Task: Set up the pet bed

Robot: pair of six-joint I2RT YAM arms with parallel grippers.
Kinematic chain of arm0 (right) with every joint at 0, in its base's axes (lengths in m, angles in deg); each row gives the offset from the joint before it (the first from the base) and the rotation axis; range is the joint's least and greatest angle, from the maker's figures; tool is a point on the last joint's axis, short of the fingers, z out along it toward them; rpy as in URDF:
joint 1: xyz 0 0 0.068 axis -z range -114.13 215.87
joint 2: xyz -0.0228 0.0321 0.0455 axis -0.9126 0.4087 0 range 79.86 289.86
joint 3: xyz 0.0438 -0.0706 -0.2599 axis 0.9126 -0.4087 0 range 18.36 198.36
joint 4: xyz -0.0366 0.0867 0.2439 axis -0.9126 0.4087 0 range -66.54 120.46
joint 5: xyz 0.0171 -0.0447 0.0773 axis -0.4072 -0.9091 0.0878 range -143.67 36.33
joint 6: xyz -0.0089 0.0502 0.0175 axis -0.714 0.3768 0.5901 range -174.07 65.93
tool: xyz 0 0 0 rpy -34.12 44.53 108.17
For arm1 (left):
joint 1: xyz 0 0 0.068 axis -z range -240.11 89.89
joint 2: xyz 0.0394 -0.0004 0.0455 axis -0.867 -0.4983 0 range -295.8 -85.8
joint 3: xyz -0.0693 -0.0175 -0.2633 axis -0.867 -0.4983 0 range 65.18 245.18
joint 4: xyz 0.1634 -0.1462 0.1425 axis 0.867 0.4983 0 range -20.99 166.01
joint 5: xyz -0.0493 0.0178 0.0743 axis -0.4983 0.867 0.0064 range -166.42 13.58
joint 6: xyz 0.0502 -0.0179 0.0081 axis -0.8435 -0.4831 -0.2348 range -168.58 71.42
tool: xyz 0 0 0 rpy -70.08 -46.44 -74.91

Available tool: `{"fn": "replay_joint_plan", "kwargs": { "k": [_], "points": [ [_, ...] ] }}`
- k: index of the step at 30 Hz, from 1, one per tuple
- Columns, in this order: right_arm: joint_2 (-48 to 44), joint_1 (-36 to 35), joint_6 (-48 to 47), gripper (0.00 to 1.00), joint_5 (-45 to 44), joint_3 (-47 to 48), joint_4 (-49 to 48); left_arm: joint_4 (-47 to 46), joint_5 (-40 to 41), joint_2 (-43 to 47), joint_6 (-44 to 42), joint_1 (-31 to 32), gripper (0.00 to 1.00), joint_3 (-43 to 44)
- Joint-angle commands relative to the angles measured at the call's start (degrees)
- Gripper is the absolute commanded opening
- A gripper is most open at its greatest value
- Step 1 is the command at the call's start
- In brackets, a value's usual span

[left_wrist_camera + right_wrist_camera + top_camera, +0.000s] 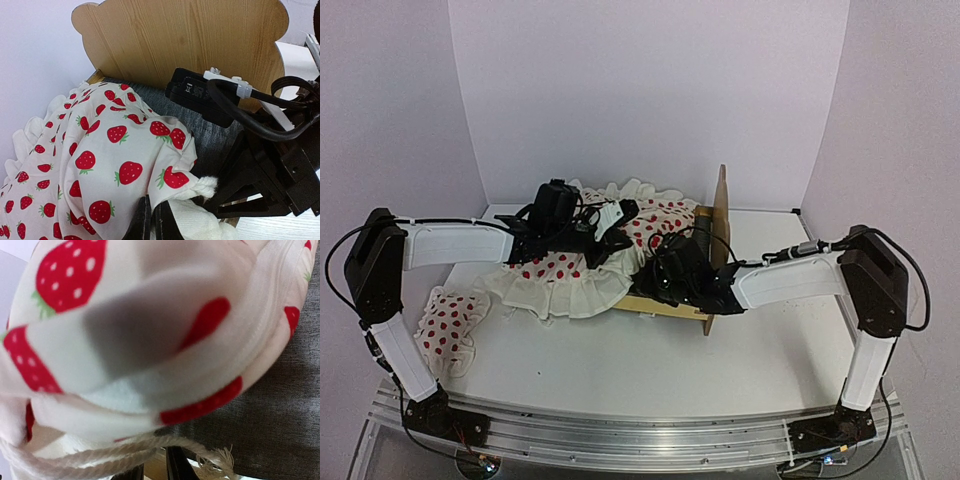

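Pale plywood with fine brown grain forms the pet bed (190, 45), its mattress pad (280, 410) a flecked charcoal grey. The cream cloth (100, 150) carries red, white-seeded strawberries with green leaves; its ruffle is plain off-white. The cream pillow (445, 322) shows red spots. The left arm (450, 243) and right arm (785, 283) are white with black joints, on a white table (620, 370) before lilac-tinted walls (650, 90).

The ruffled cloth (565, 282) lies heaped over the pet bed (670, 310), and the left arm (450, 243) and right arm (785, 282) crowd above it. The headboard (721, 210) walls its right end. The table (620, 365) in front is free.
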Motion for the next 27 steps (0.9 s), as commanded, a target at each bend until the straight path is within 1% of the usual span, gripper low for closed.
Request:
{"fn": "replay_joint_plan", "kwargs": {
  "k": [1, 7, 12, 14, 17, 19, 23, 27],
  "points": [
    [2.0, -0.2, 2.2, 0.16, -0.1, 2.3, -3.0, -2.3, -0.4, 2.4, -0.5, 0.2, 0.0, -0.2],
    [2.9, 0.0, 3.6, 0.17, -0.7, 2.2, -3.1, -2.3, -0.4, 2.4, -0.4, 0.2, 0.0, -0.2],
    [3.0, 0.1, 2.1, 0.13, -1.4, 2.1, -3.6, -2.2, -0.2, 2.5, -0.4, 0.2, 0.0, -0.2],
    [3.2, 0.2, 1.7, 0.1, -1.3, 2.0, -3.7, -2.3, -0.2, 2.5, -0.3, 0.2, 0.0, -0.2],
    [3.3, 0.4, 1.8, 0.01, -1.2, 1.4, -4.6, -2.2, -0.3, 2.6, -0.2, 0.2, 0.0, -0.1],
    [2.8, 0.4, 1.2, 0.0, -0.7, 1.1, -4.8, -2.2, -0.1, 2.7, -0.4, 0.2, 0.0, -0.1],
    [-0.5, 0.4, -0.6, 0.0, 1.5, -0.4, -4.7, -2.1, 0.4, 2.9, -0.7, 0.2, 0.0, -0.3],
    [-7.5, 0.3, -4.1, 0.0, 5.6, -2.9, -1.4, -2.1, 0.6, 3.2, -0.8, 0.1, 0.0, -0.7]
  ]
}}
